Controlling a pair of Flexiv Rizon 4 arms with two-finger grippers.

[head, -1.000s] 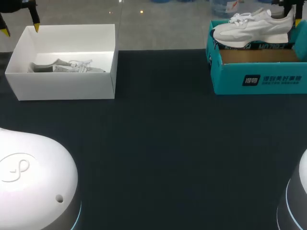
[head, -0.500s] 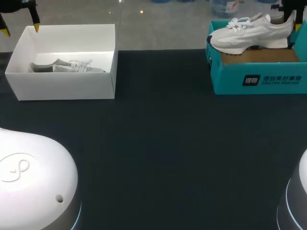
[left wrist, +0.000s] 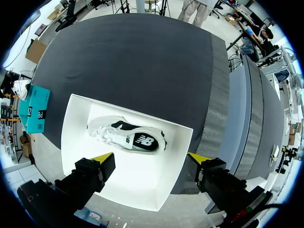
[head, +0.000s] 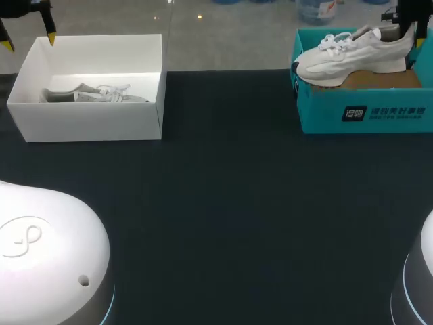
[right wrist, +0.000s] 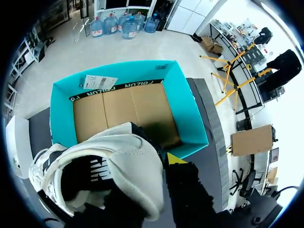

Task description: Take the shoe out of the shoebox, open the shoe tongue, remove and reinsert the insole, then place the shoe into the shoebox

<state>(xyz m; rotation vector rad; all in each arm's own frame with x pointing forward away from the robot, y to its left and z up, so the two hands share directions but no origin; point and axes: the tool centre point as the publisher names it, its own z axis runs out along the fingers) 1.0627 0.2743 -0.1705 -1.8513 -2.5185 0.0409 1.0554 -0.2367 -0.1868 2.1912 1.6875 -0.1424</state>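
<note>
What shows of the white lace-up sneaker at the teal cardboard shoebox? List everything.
The white lace-up sneaker looks like soft fabric, with white laces, a thick pale sole dark at the toe, and a dark lining. It lies lengthwise over the teal cardboard shoebox, toe at the wall nearer the table's middle. The right gripper holds its heel collar, one yellow-tipped finger outside and the other hidden. Whether the sole touches the box floor is unclear.

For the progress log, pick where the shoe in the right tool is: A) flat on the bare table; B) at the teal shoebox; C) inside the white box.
B: the right tool holds the white shoe by its heel over the teal shoebox.
</note>
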